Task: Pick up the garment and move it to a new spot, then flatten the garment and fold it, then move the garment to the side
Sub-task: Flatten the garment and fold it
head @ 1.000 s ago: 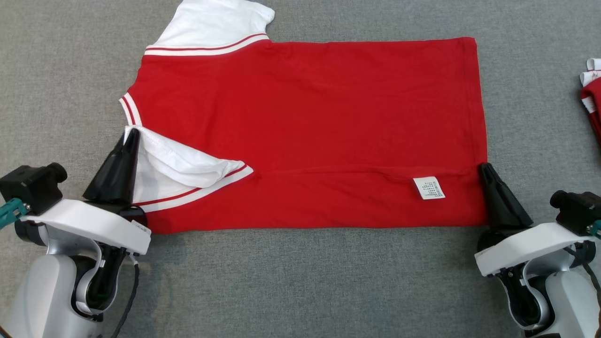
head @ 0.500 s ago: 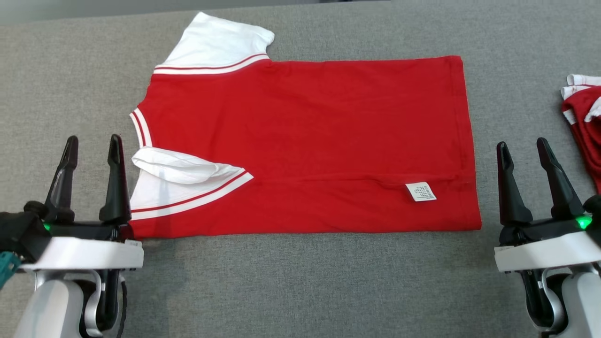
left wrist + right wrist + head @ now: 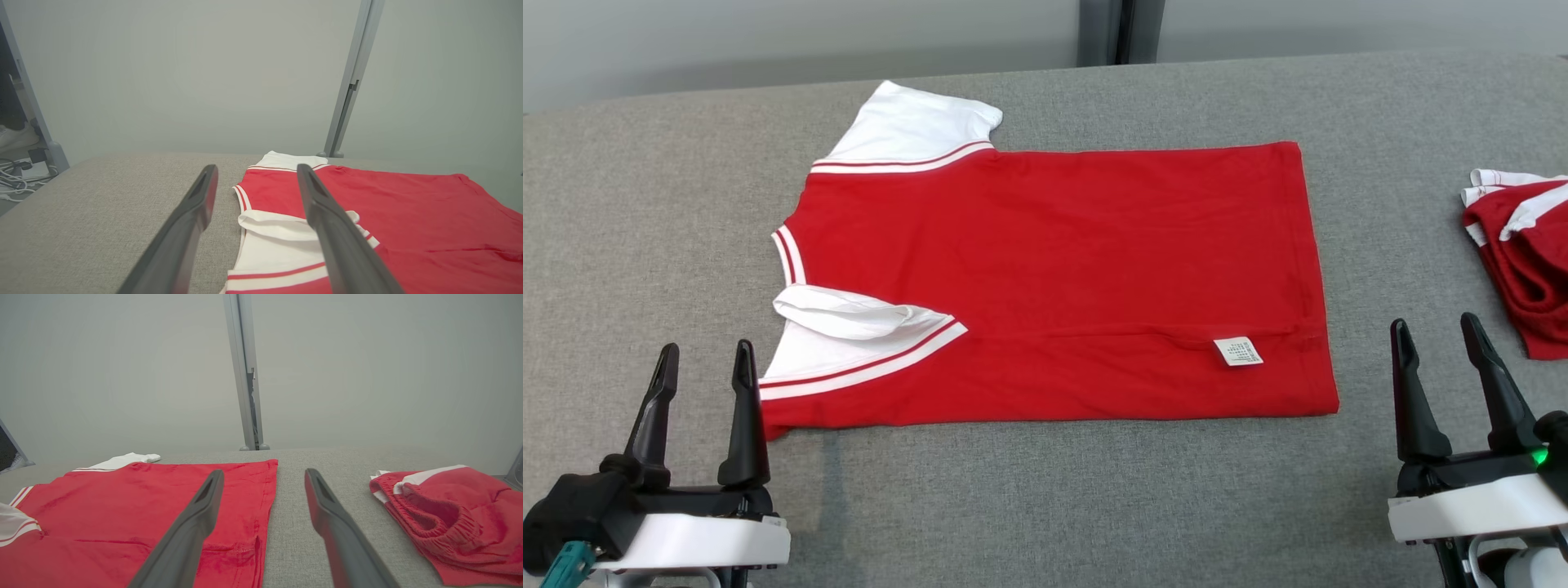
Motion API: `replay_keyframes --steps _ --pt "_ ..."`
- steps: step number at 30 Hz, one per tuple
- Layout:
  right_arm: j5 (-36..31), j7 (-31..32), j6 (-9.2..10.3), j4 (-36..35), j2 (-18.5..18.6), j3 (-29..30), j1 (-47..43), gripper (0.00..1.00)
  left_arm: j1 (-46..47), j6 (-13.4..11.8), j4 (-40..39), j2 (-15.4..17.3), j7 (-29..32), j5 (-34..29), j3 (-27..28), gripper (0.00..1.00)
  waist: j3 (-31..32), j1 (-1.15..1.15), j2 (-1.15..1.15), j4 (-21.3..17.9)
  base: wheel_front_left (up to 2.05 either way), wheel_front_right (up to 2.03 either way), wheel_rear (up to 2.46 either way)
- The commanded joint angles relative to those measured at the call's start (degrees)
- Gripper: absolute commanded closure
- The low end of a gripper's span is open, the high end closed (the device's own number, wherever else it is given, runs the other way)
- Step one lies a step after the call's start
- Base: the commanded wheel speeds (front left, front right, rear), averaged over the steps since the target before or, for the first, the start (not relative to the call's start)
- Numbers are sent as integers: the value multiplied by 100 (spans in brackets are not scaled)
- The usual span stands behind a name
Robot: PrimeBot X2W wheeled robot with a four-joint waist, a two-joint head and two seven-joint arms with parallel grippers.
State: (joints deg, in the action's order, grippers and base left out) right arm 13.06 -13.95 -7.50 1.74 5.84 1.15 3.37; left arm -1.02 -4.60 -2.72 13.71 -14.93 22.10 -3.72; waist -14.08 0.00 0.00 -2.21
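The left gripper and the right gripper are both wide open and hold nothing. The red shirt lies flat between the 2, nearer the left one.

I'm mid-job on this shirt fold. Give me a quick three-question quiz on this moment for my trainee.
1. True or false: the left gripper and the right gripper both stand open, holding nothing.
2. The small white care label on the red fabric T-shirt with white sleeves lies: A) by the striped collar; B) near the hem, toward the right gripper; C) on the far sleeve.
3. Which sleeve lies folded onto the red body, near or far?
Key: 1 true; 2 B; 3 the near white sleeve.
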Motion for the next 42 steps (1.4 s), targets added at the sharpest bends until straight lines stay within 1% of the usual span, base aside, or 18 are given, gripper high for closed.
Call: replay_keyframes --steps 1,12,19,23,32,36,38,41,42 --pt "-53 32 2 -35 -4 12 -49 0 -24 13 8 13 -29 -51 18 0 27 0 0 5 0 0 0" --pt "-76 127 2 -94 -42 36 -176 0 -33 135 188 -45 -26 -77 -144 0 170 0 0 -5 0 0 0" --pt "-84 241 2 -70 -19 26 -71 0 350 227 353 2 86 -60 -265 0 22 0 0 32 0 0 0" --pt "19 294 2 181 -36 -104 26 0 520 328 805 -59 276 120 -322 0 -129 0 0 5 0 0 0" --pt "180 208 2 1108 -100 -403 291 0 523 429 1608 -222 303 517 -224 0 -435 0 0 -20 0 0 0" --pt "250 181 2 1401 -119 -451 401 0 569 463 1822 -263 402 631 -234 0 -502 0 0 17 0 0 0" --pt "309 182 2 1588 -131 -507 486 0 648 519 1941 -280 499 711 -269 0 -533 0 0 47 0 0 0" --pt "522 224 2 1807 -155 -641 596 0 720 565 2082 -287 605 756 -333 0 -561 0 0 85 0 0 0" --pt "555 244 2 1877 -159 -668 641 23 751 567 2113 -292 622 770 -343 0 -564 0 0 94 0 0 0"
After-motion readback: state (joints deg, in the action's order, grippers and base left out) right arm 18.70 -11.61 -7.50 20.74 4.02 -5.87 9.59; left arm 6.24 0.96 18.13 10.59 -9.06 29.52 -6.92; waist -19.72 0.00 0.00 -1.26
